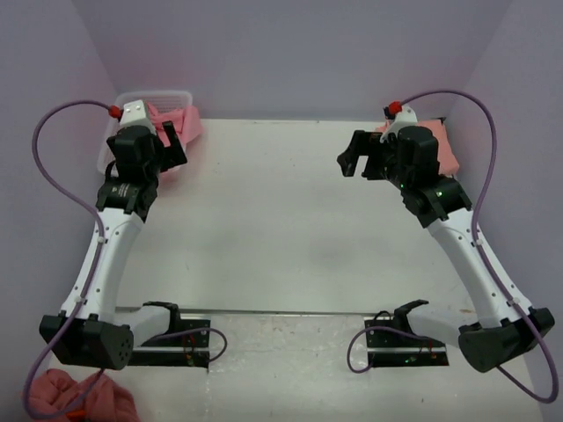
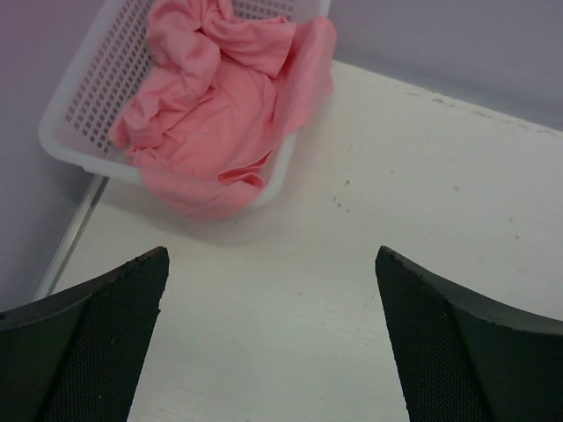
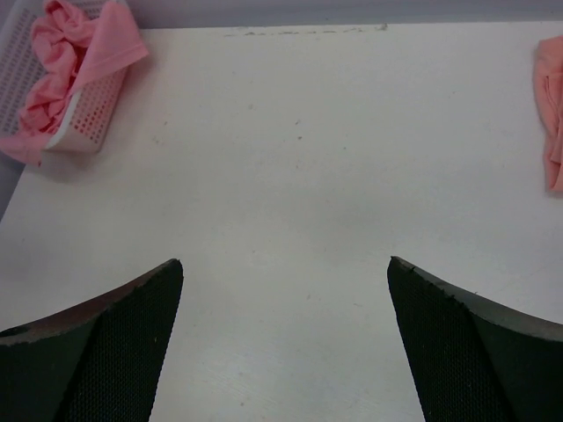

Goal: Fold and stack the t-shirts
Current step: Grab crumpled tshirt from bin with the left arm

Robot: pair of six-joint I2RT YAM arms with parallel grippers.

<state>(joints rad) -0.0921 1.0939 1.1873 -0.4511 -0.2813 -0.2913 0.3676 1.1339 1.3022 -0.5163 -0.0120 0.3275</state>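
Our left gripper [image 2: 271, 264] hangs with its fingers spread apart, holding nothing, just short of the white basket [image 2: 66, 123] in the table's [image 1: 281, 220] far left corner. The rose-pink shirt [image 2: 211, 114] lies crumpled inside, one flap spilling over the near rim. We would pinch that flap and lift high, so the basket does not drag along. Further right, our right gripper [image 3: 286, 264] is likewise spread and empty. The paler shirt [image 3: 550, 114] lies folded at the far right edge.
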